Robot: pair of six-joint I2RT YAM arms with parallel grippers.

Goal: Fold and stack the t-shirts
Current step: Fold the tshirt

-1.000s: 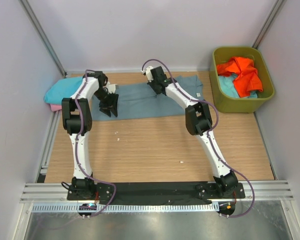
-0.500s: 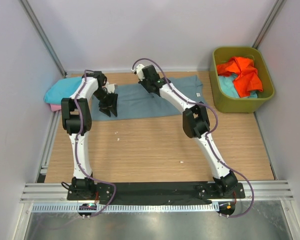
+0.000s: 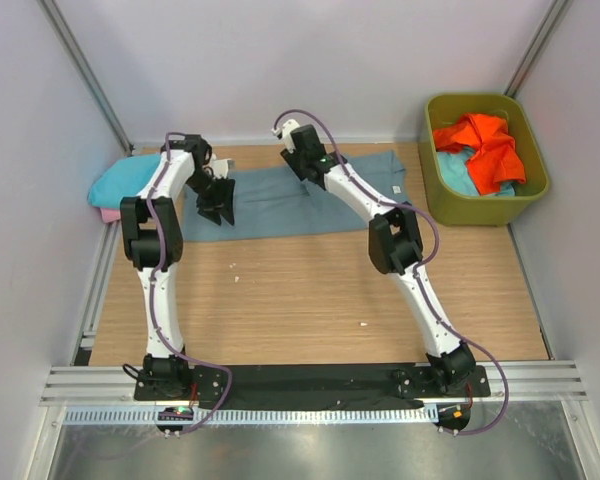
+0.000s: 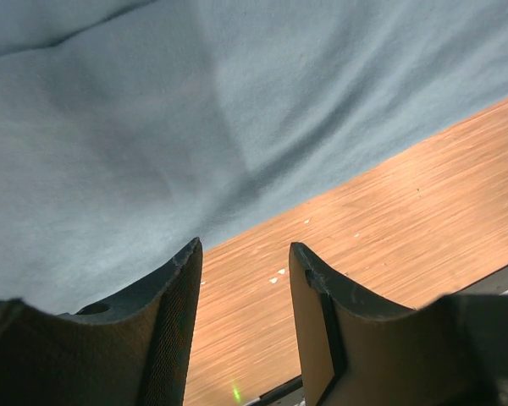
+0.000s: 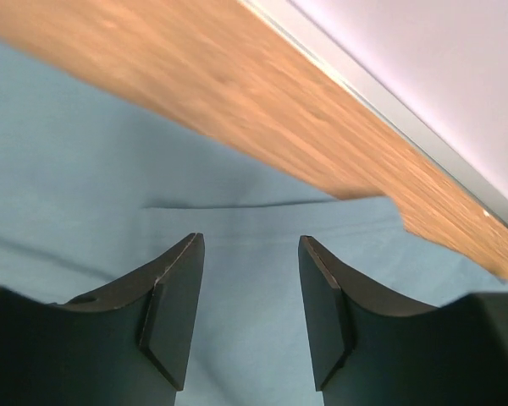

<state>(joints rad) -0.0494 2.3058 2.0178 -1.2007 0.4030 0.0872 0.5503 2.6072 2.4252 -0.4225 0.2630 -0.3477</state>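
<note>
I am holding my right gripper [image 5: 251, 245] apart over the grey-blue t-shirt [image 3: 280, 210] near its far edge, my left gripper [image 4: 244, 252] apart at its near edge, probably readying a fold

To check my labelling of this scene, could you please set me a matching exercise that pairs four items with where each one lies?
Items:
1. grey-blue t-shirt
2. orange t-shirt
3. turquoise t-shirt
4. olive-green tub

Places:
A. in the far right corner
B. at the far left, on a pink cloth
C. spread flat along the far side, in the middle
D. on top inside the tub

Pairs: 1-C; 2-D; 3-B; 4-A
</note>
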